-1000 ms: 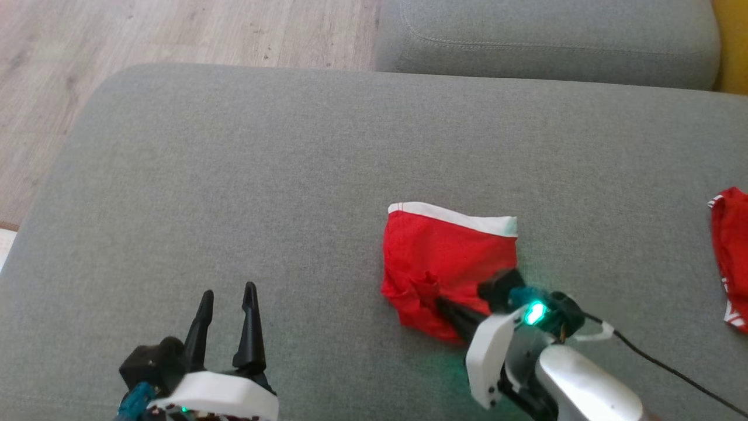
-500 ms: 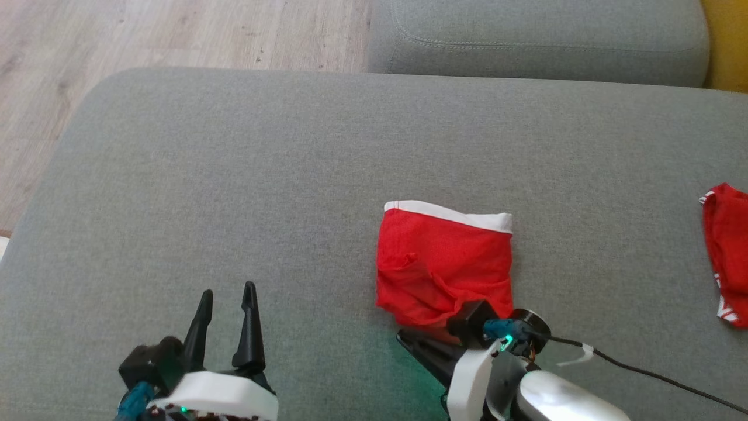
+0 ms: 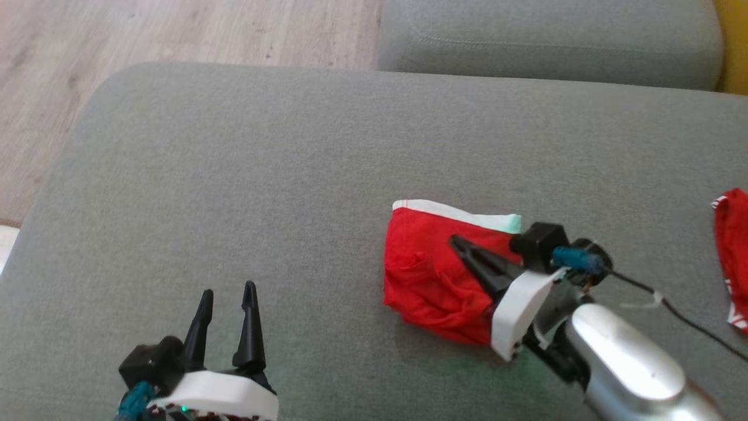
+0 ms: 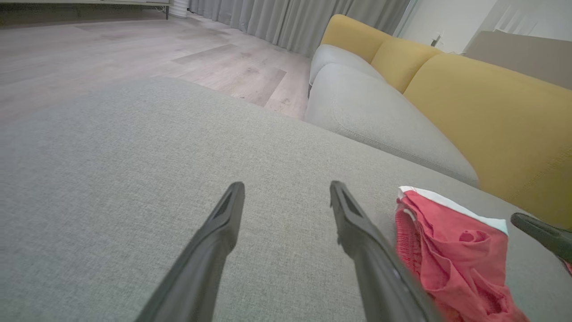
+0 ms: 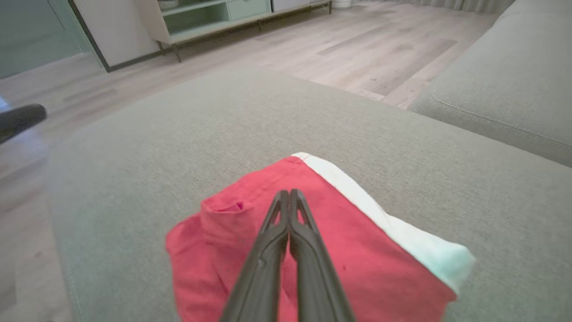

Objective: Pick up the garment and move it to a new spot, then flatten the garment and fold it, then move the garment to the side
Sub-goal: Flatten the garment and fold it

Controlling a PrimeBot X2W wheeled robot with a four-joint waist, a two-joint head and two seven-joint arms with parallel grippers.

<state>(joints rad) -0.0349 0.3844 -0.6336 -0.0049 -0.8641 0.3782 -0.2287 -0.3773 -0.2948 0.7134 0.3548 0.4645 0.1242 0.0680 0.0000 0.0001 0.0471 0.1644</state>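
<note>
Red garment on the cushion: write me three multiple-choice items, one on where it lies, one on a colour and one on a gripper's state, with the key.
1. Where does the red garment lie?
A. in a basket
B. on the grey cushion
C. on a wooden chair

2. What colour is its waistband?
A. black
B. white
C. yellow

3. The right gripper has its fingers:
A. shut together
B. spread wide
C. clamped on a bottle

Key:
1 B, grey fabric surrounds the garment on every side in the head view.
2 B, a white strip runs along the garment's far edge.
3 A, the right wrist view shows both fingers pressed together over the garment.
</note>
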